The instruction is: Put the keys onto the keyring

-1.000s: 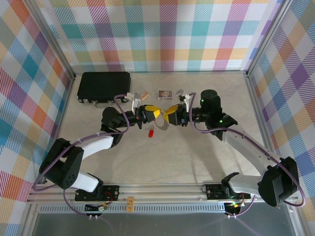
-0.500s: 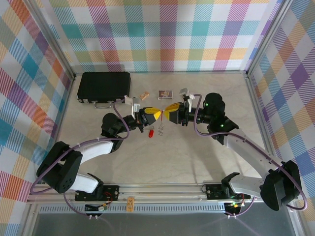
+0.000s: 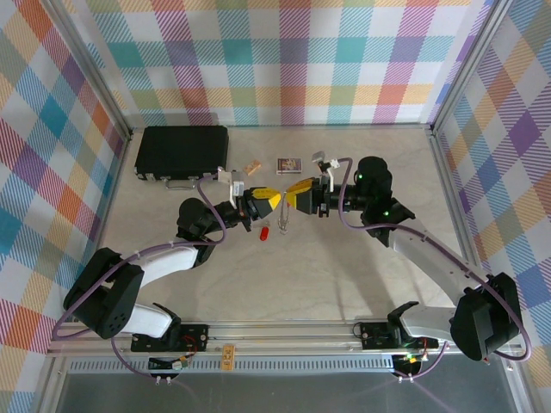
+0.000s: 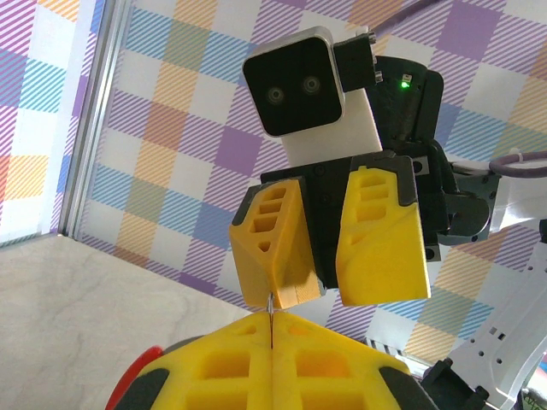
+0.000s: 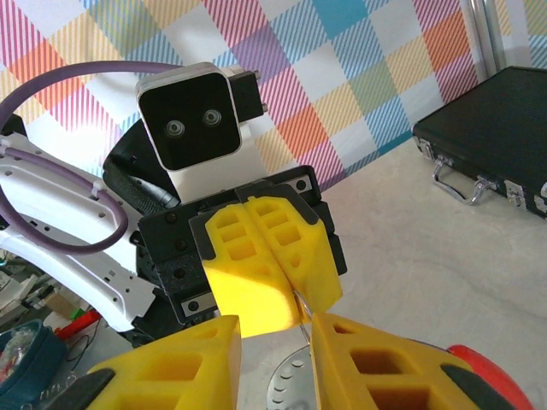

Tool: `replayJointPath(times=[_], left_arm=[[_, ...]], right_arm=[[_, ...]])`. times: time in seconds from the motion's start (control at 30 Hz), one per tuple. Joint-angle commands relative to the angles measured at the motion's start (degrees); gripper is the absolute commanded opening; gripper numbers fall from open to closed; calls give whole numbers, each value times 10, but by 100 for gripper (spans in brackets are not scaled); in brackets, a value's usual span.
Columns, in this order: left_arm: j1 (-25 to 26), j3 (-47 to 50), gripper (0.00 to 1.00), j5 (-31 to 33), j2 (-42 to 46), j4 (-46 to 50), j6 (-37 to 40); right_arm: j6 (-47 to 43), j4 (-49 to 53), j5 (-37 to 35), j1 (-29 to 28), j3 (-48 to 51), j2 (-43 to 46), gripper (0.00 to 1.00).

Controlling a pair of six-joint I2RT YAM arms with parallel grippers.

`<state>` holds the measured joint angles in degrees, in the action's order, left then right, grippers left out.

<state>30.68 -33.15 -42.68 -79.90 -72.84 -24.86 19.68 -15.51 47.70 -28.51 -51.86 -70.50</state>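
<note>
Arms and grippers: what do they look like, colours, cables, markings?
Left arm and right arm have black joints, white links and a purple cable each. Left gripper and right gripper carry yellow fingers with cut-out pockets on black bodies. Each wrist bears a white-and-black camera block with two lenses. A green light glows on the right arm.

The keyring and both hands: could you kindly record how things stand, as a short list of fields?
left hand: shut, pinching the thin wire of the keyring
right hand: open, facing the left hand, one fingertip beside the wire
key: red-headed, lying on the table just nearer than the hands, not on the ring
back of table: black case, tan block, printed card
</note>
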Motion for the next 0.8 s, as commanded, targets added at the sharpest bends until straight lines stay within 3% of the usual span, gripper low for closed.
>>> replayJointPath(times=[0.0, 0.43, 0.77], left_arm=[[5, -19, 0, 3, 19, -38, -10], [8, -23, 0, 0, 23, -36, -18], [11, -33, 0, -5, 10, -37, -26]], right_arm=[[10, -24, 18, 2, -15, -7, 27], [3, -24, -34, 5, -4, 0, 27], [13, -35, 22, 6, -15, -17, 26]])
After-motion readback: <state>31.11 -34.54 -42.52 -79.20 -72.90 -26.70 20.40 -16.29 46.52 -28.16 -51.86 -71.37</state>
